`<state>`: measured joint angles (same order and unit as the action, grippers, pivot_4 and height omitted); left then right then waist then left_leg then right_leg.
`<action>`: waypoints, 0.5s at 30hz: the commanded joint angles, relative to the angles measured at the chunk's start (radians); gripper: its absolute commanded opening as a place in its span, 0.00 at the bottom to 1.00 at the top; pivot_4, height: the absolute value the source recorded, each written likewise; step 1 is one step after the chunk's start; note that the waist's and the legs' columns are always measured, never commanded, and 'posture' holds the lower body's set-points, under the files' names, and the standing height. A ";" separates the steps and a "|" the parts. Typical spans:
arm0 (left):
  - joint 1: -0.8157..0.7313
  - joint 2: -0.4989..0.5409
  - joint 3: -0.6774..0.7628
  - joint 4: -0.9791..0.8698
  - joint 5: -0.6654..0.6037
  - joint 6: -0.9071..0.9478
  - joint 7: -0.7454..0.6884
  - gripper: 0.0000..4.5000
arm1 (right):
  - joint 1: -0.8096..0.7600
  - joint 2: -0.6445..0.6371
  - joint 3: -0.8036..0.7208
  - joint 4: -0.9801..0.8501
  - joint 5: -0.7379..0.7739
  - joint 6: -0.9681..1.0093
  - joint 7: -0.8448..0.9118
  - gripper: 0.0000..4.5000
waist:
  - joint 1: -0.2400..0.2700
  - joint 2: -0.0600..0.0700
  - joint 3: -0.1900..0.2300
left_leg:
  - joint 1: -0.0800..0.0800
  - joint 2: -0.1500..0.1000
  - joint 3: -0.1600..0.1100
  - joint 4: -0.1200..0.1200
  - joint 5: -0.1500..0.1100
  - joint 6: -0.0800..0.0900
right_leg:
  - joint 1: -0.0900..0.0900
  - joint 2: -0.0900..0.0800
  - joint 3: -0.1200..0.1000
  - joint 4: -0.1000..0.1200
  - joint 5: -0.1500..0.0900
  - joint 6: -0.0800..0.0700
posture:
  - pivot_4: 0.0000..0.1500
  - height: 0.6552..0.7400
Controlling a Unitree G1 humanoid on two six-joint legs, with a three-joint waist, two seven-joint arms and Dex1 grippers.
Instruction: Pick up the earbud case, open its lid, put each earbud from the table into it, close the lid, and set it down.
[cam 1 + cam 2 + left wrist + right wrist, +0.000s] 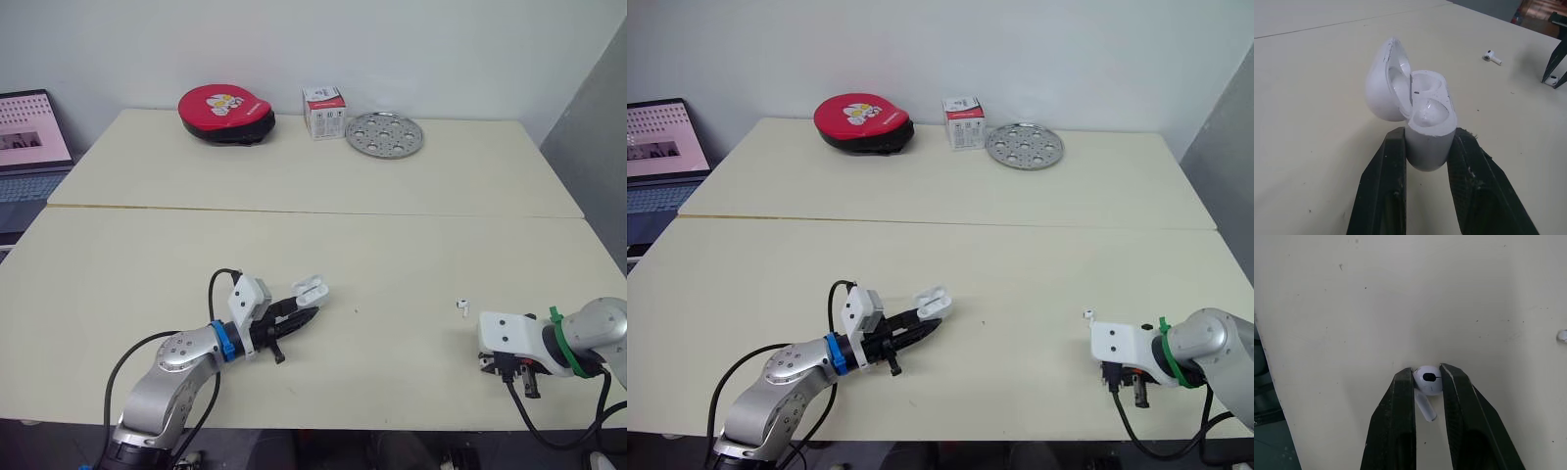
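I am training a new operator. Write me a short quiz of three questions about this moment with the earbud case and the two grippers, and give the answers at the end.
1. True or false: the lid of the earbud case, which the left gripper holds, is closed.
2. What does the right gripper pinch between its fingers? A) an earbud B) the lid C) nothing
3. Fill in the blank: the second earbud lies loose on the ____.

Key: 1. False, the lid stands open. 2. A. 3. table.
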<state>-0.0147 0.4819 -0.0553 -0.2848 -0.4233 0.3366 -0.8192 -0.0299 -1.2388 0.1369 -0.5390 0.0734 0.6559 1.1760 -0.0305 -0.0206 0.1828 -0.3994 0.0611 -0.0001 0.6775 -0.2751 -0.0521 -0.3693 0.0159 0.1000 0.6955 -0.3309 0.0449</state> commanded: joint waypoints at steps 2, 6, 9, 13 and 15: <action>-0.037 -0.017 0.003 -0.012 -0.005 -0.037 -0.006 0.18 | -0.097 0.038 -0.057 -0.018 0.091 0.052 0.011 0.08 | -0.001 0.000 0.000 | 0.000 0.000 0.000 0.000 0.000 0.000 | 0.000 0.000 0.000 0.000 0.000 0.000 | 1.00 1.00; -0.071 -0.034 0.004 0.012 -0.009 -0.042 -0.005 0.18 | -0.259 0.154 -0.095 -0.014 0.208 0.152 -0.031 0.08 | -0.003 0.000 0.000 | 0.000 0.000 0.000 0.000 0.000 0.000 | 0.000 0.000 0.000 0.000 0.000 0.000 | 1.00 1.00; -0.105 -0.051 0.000 0.039 0.000 -0.057 -0.002 0.18 | -0.390 0.325 -0.146 0.014 0.302 0.223 -0.131 0.08 | -0.001 -0.001 0.000 | -0.001 0.000 -0.001 0.000 0.000 0.000 | 0.000 0.000 -0.001 0.000 0.000 0.000 | 1.00 1.00; -0.147 -0.070 -0.004 0.084 0.014 -0.079 -0.003 0.18 | -0.482 0.594 -0.248 0.052 0.425 0.238 -0.288 0.08 | -0.001 -0.001 0.001 | -0.001 0.000 -0.001 0.000 0.000 0.000 | -0.001 0.001 -0.001 0.001 0.000 0.000 | 1.00 1.00; -0.164 -0.079 -0.007 0.100 0.019 -0.087 0.000 0.18 | -0.471 0.713 -0.270 0.036 0.462 0.195 -0.354 0.08 | -0.001 -0.001 0.001 | -0.002 0.000 -0.001 -0.001 0.000 0.000 | -0.002 0.000 -0.001 0.001 0.000 0.000 | 1.00 1.00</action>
<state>-0.1649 0.4111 -0.0625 -0.1783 -0.4096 0.2758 -0.8183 -0.4999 -0.5457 -0.0988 -0.4788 0.4936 0.8817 0.8685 -0.0313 -0.0215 0.1834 -0.4019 0.0616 -0.0019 0.6768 -0.2750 -0.0521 -0.3712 0.0165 0.0980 0.6961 -0.3308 0.0447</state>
